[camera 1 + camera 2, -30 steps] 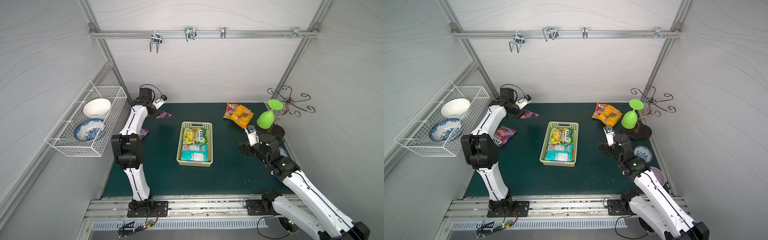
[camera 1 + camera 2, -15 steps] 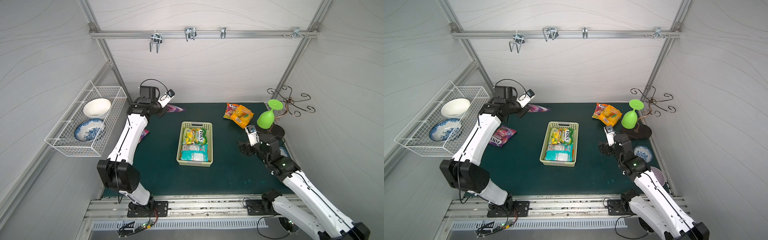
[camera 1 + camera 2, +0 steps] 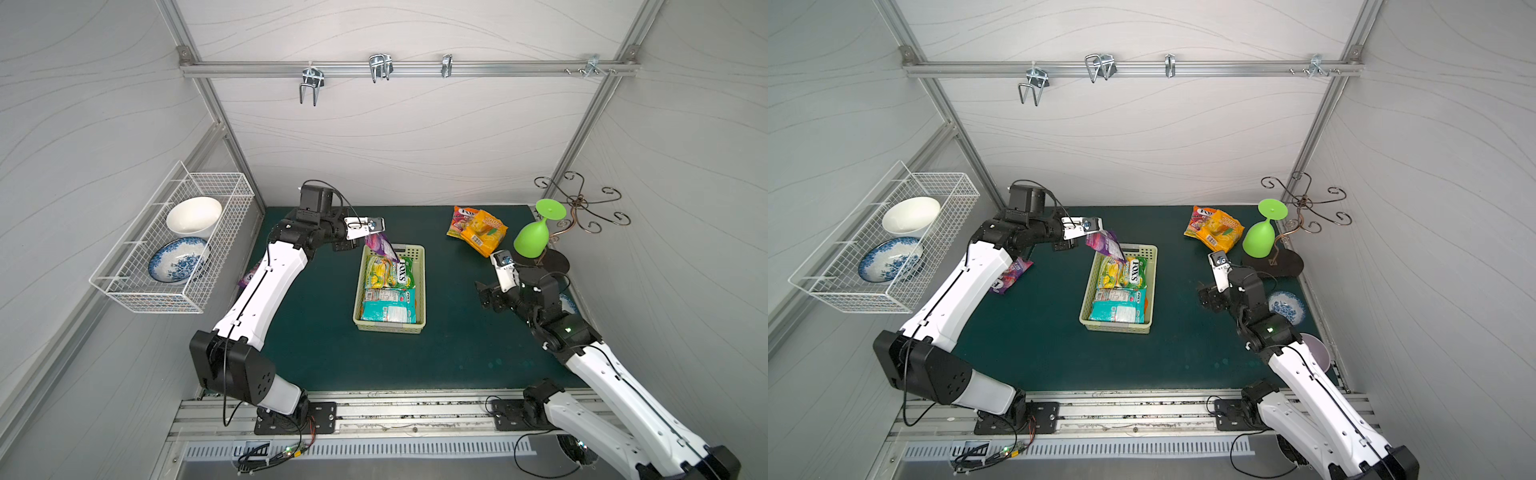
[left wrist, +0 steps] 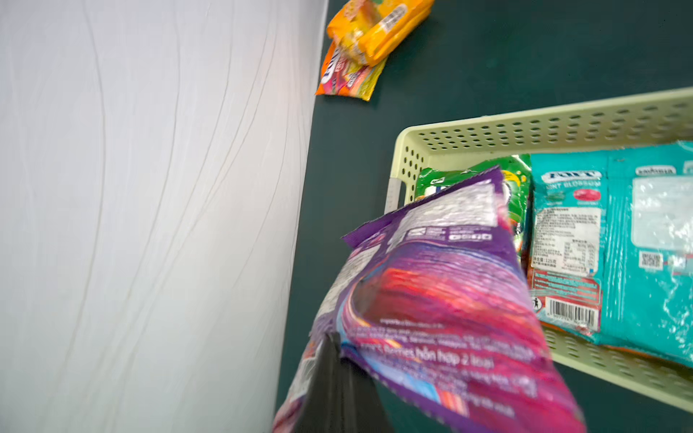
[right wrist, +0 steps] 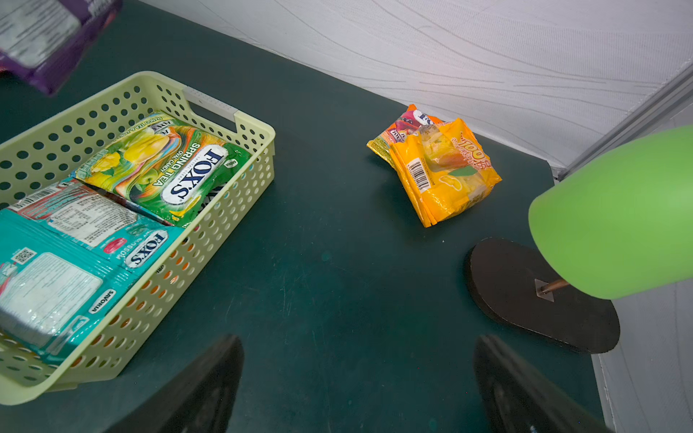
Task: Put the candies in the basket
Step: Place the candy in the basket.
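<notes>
Bright even light, faint shadows, purple candy bag (image 4: 431, 300) blurred close-up

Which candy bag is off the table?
The purple bag, hanging from the left gripper by the basket's far end. The others lie in the basket or on the table.

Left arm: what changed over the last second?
The left pincer, shut on the purple candy bag, lifted it from the back-left corner of the mat and swung it rightward; it now hangs over the basket's far end. Unchanged: right pincer open and parked, bags in the basket, orange bags at the back, second purple bag on the mat.
</notes>
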`<state>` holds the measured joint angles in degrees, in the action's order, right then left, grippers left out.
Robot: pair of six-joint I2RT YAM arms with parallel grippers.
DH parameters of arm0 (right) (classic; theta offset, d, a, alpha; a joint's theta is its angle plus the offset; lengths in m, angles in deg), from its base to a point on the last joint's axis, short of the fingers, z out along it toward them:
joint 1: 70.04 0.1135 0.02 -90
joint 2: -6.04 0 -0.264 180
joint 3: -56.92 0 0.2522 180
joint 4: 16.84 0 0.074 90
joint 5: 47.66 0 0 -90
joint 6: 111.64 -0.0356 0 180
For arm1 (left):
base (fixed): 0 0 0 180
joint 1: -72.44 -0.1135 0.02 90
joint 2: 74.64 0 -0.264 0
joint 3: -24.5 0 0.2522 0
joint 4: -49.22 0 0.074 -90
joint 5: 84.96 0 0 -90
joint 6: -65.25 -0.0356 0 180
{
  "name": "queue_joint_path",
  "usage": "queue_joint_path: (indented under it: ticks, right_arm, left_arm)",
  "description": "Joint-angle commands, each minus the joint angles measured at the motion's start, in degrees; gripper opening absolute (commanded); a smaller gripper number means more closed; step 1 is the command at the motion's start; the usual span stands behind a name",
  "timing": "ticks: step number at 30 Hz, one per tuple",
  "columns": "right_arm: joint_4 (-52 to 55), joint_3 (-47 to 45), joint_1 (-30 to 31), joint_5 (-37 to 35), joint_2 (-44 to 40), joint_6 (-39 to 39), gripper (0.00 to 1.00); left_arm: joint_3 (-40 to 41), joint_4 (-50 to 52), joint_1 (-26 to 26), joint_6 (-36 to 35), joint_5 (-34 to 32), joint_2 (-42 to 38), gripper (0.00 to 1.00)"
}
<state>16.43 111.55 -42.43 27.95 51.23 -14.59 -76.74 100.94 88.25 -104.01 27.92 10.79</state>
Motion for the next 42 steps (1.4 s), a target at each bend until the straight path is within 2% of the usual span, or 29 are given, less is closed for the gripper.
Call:
queue_joint_path:
  ticks: [1,3,8,15,21,30,36,42]
  right_arm:
    - [-1.5,-0.4,-0.4,0.2,-0.9,-0.2,0.99]
    - [-1.3,-0.6,-0.4,-0.8,-1.0,-0.1,0.99]
    - [-1.5,-0.6,-0.4,-0.1,-1.1,0.0,0.99]
    - [-1.4,-0.7,-0.4,0.0,-1.0,0.0,0.99]
    - [-1.3,-0.7,-0.4,-0.3,-0.8,0.1,0.99]
    - [-1.7,-0.9,-0.5,-0.8,-1.2,0.5,0.99]
    - [-1.9,-1.0,-0.4,-0.2,-1.2,0.5,0.99]
    - [-1.9,-1.1,-0.4,-0.2,-1.0,0.5,0.99]
  left_arm:
    - [3.0,-2.1,1.9,-19.4,2.2,-1.5,0.00]
    - [5.6,-6.0,2.9,-22.4,1.7,-1.8,0.00]
    - [5.2,-6.3,5.2,-23.0,5.1,-0.9,0.00]
    - [8.1,-14.9,7.3,-26.0,7.9,1.9,0.00]
    - [6.5,-19.0,8.7,-28.9,9.8,6.3,0.00]
    - [6.0,-20.8,9.6,-30.9,6.7,11.2,0.00]
    - [6.4,-25.1,9.4,-28.5,2.3,14.0,0.00]
    - [6.4,-27.7,8.4,-26.9,0.9,15.8,0.00]
